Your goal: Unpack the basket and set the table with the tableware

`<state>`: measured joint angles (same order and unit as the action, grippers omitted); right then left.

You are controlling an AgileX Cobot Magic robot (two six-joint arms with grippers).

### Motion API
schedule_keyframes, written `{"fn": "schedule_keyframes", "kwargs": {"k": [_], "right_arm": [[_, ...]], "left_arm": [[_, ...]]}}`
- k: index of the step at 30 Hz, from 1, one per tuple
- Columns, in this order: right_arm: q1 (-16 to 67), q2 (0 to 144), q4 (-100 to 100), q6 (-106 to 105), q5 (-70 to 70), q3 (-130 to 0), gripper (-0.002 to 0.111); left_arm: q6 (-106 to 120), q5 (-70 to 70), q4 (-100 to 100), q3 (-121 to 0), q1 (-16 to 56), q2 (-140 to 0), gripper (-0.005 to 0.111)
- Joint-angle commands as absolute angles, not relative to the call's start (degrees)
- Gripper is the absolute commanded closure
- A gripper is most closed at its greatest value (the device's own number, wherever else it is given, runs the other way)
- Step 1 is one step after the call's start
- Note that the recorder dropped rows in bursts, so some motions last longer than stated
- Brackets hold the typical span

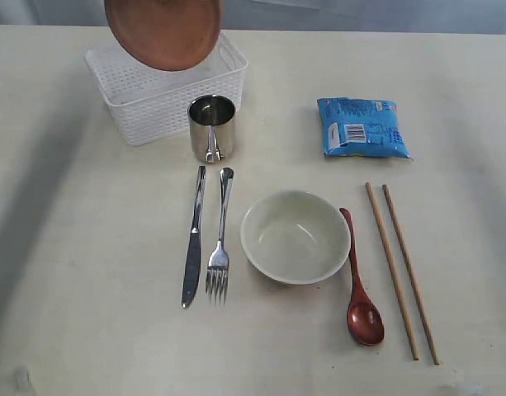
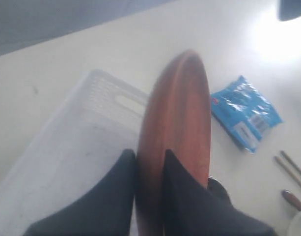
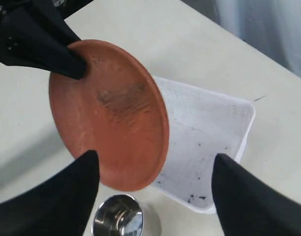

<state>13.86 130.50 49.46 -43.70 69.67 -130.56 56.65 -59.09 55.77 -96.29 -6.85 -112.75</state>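
The reddish-brown plate (image 1: 163, 31) hung tilted over the white lattice basket (image 1: 153, 107), its rim pinched by the left end effector (image 2: 149, 158); the right end effector (image 3: 155, 162) gaped empty above the cream worktop (image 1: 87, 272).

Two chopsticks (image 1: 392, 268), one bowl (image 1: 295, 235), one plate (image 1: 163, 31)

1. blue snack packet (image 1: 364, 127): lies flat, right of centre, in the far half of the scene. Roughly rectangular, crinkled and glossy.
2. white label (image 1: 355, 133) with a barcode on the packet face, left of its middle. Other print is too small to read.
3. left wrist view: same packet (image 2: 246, 118), glare on the wrapper, small red mark at one corner.
4. grey backdrop (image 1: 360, 12) along the far edge, blurred.
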Motion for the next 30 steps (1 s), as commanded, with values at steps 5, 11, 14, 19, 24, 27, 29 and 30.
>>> {"fn": "schedule_keyframes", "kwargs": {"k": [5,11,14,19,24,27,29,30], "right_arm": [[12.5,127.2,58.4,-53.6,70.0,-120.8,0.046],[12.7,127.2,62.2,-56.8,70.0,-117.4,0.046],[12.9,127.2,64.2,-58.2,70.0,-116.2,0.046],[13.0,127.2,65.2,-58.1,70.0,-115.9,0.065],[13.0,127.2,65.7,-56.6,70.0,-115.9,0.109],[13.0,127.2,65.7,-55.5,70.0,-115.9,0.108],[13.0,127.2,65.7,-54.5,70.0,-115.9,0.108],[13.0,127.2,65.7,-53.9,70.0,-115.9,0.108]], "left_arm": [[63.2,-68.2,66.8,-96.4,-6.7,-112.1,0.107],[64.7,-70.0,70.0,-96.4,-6.6,-112.1,0.107],[64.9,-70.0,70.3,-96.4,-6.3,-112.1,0.107],[64.9,-70.0,69.8,-96.4,-5.7,-112.1,0.107],[63.6,-70.0,69.7,-96.4,-5.7,-112.1,0.106],[62.1,-70.0,69.6,-96.4,-5.7,-112.1,0.096],[62.1,-70.0,69.6,-96.4,-5.7,-112.1,0.079],[62.1,-70.0,69.6,-96.4,-5.7,-112.1,0.07]]}}
